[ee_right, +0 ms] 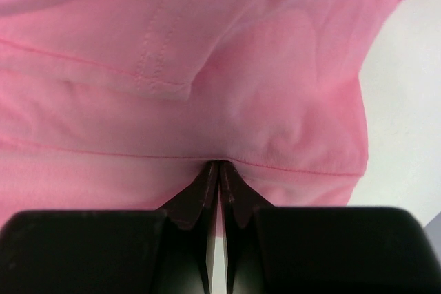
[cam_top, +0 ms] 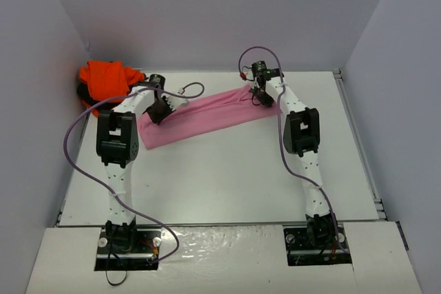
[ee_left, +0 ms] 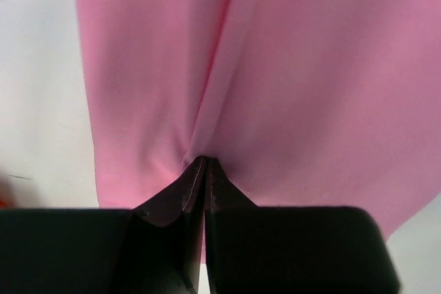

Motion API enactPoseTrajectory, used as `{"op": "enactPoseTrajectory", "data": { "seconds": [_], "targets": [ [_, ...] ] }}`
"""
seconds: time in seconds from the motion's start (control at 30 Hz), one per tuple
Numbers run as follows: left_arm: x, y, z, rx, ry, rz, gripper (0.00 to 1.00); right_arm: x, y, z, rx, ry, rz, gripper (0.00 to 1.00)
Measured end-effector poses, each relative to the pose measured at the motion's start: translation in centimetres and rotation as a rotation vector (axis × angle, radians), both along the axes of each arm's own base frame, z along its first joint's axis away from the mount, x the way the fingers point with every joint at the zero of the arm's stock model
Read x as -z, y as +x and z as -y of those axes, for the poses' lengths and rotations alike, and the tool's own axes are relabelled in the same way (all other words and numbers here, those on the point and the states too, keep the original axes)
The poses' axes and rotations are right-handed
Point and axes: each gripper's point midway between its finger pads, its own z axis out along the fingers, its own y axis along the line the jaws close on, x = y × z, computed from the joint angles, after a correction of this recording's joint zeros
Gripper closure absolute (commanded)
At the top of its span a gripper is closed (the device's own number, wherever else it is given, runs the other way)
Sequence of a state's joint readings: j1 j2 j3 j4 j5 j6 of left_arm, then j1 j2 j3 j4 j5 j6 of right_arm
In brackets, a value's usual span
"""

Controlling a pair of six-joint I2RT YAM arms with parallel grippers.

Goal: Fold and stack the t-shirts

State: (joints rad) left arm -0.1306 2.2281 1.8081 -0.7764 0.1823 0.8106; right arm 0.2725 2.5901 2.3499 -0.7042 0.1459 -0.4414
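White tabletop point(cam_top: 207, 191) is lying beneath a light pink cloth t-shirt point(cam_top: 207, 116) being stretched between left gripper point(ee_left: 205, 162) and right gripper point(ee_right: 219, 166), jaws clamping its fabric.

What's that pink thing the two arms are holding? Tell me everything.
A pink t-shirt of soft, light cloth, pulled into a long slanted band across the table. The left fingers pinch one end, the right fingers the other; creases fan from each pinch. A stitched hem shows near the right end.

Dark shirt point(cam_top: 83, 95) mostly hidden under orange shirt point(cam_top: 105, 77), pink shirt point(ee_left: 275, 67) cropped in both wrist views
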Motion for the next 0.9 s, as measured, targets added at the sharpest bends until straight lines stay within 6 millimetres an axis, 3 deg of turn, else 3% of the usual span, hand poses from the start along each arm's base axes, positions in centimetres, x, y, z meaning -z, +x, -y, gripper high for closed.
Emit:
{"op": "enactPoseTrajectory", "data": {
  "seconds": [0.2,0.4,0.6,0.7,0.8,0.83,0.87,0.9],
  "targets": [
    [0.2,-6.0,2.8,0.095,0.025,-0.09,1.0,-0.1,1.3,0.3,-0.043,-0.076,0.038,0.94],
    [0.3,-10.1,6.0,0.156,0.013,-0.144,1.0,-0.2,2.5,1.2,-0.034,-0.138,0.115,0.89],
    [0.1,-12.3,9.4,0.17,-0.033,-0.152,1.0,-1.2,4.5,2.4,0.017,-0.178,0.225,0.88],
    [-1.0,-11.5,10.2,0.143,-0.057,-0.129,1.0,-2.7,5.5,3.4,0.053,-0.199,0.287,0.84],
    [-4.4,-8.7,11.1,0.116,-0.098,-0.022,0.91,-5.6,6.3,4.2,0.083,-0.214,0.357,0.67],
    [-5.9,-7.7,11.5,0.109,-0.114,0.025,0.88,-7.0,6.4,4.4,0.092,-0.217,0.38,0.68],
    [-7.6,-6.9,11.7,0.1,-0.129,0.075,0.73,-8.8,6.4,4.6,0.099,-0.212,0.411,0.67],
    [-9.4,-6.2,11.8,0.089,-0.142,0.126,0.45,-10.7,6.4,4.6,0.105,-0.204,0.443,0.66]
  ]
}}
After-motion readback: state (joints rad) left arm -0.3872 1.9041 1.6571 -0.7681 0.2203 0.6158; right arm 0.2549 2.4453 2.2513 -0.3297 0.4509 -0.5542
